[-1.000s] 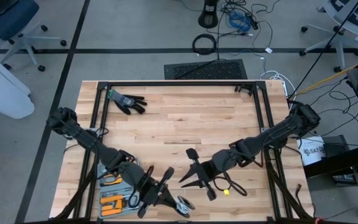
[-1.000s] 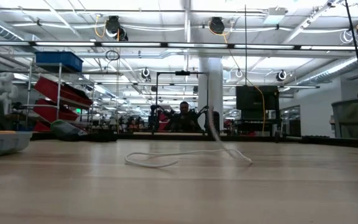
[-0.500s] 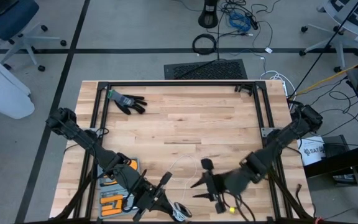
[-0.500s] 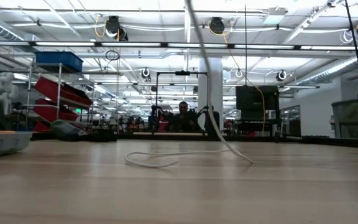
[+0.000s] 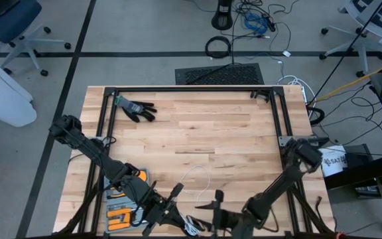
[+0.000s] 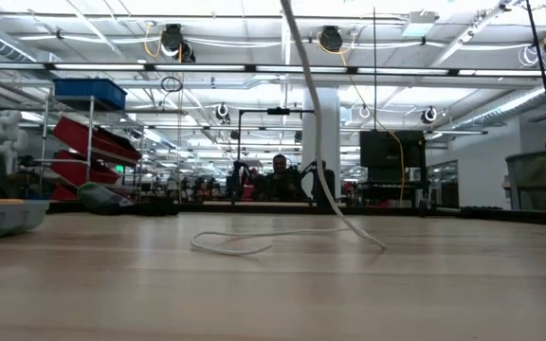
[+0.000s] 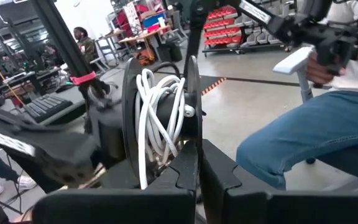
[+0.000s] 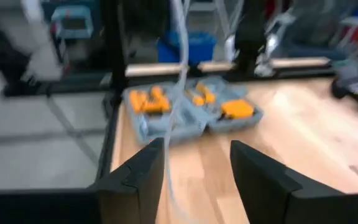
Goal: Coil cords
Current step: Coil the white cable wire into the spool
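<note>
A thin white cord lies in a loose loop (image 5: 196,176) on the wood table (image 5: 244,133). One strand (image 6: 313,114) climbs out of the top of the low view. More cord is wound on a black reel (image 7: 160,124), with my left gripper (image 7: 197,177) shut on it near the table's near edge (image 5: 181,216). Just right of it, my right gripper (image 5: 211,204) is open. The cord strand (image 8: 179,93) runs between its spread fingers (image 8: 145,171); whether it touches them I cannot tell. My left gripper pinches the rim of one black flange (image 7: 192,155) of the reel between its two fingers. The fingers point about level. The reel stands on edge ahead of the fingertips, its wound white cord (image 7: 157,112) showing between the two flanges.
A black glove (image 5: 134,107) lies at the far left. A grey tool case with orange parts (image 5: 121,202) sits at the near left, ahead of my right gripper (image 8: 191,102). Black frame rails (image 5: 191,89) edge the table. A person in jeans (image 7: 303,130) sits beyond the reel.
My right gripper has swung down and toward the table's near edge, turning toward the left side and the reel. The cord's strand, which ended low over the table, now rises out of the top of the low view; the loop on the table has stayed.
</note>
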